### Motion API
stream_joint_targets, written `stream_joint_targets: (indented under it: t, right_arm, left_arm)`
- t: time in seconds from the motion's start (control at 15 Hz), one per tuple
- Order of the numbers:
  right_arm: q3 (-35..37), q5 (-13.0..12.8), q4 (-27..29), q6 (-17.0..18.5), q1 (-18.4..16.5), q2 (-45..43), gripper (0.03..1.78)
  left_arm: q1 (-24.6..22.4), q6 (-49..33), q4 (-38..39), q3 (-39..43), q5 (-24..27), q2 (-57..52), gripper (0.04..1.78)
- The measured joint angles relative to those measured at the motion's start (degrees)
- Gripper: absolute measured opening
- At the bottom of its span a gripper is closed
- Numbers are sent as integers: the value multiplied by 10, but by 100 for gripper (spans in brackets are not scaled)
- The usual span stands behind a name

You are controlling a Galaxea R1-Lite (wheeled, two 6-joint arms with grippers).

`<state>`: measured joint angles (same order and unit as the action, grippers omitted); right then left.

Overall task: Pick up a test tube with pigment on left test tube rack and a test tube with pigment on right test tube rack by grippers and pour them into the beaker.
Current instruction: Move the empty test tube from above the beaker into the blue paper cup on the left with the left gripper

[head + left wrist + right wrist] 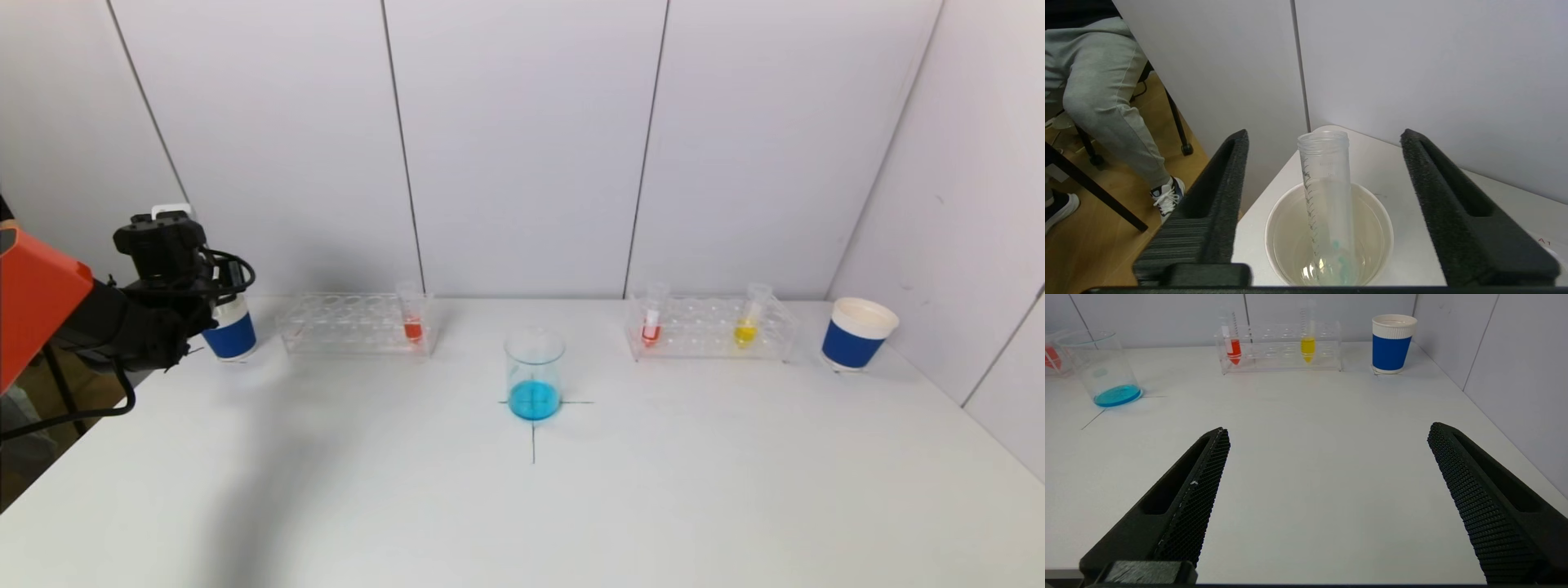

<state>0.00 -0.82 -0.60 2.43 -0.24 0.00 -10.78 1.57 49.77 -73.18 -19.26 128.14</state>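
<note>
The left gripper (1327, 192) hangs above the blue-banded white paper cup (231, 331) at the table's 10 o'clock corner, fingers spread wide and gripping nothing. An emptied clear plastic graduated test tube (1327, 196) stands in that cup, long axis near vertical with a slight lean, mouth up, conical tip down; the cup evidently serves as a discard bin. The clear glass beaker (535, 373) sits at table centre on a drawn cross, holding blue liquid. The right gripper (1327, 498) is parked well above the table near 5 o'clock, jaws wide and empty. In the clear acrylic right rack (709, 328), the yellow-pigment tube (747, 320) stands upright, mouth up, likely the next pick.
</note>
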Motion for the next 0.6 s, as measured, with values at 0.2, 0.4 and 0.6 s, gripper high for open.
stream_joint_targets:
  t: [0.2, 0.4, 0.6]
  right_arm:
    - [0, 0, 0, 0, 0, 0, 176]
    - [0, 0, 0, 0, 0, 0, 176]
    - [0, 0, 0, 0, 0, 0, 176]
  left_arm:
    - [0, 0, 0, 2, 1, -2, 166]
    - [0, 0, -2, 2, 2, -5, 177]
    - [0, 0, -6, 3, 3, -15, 176]
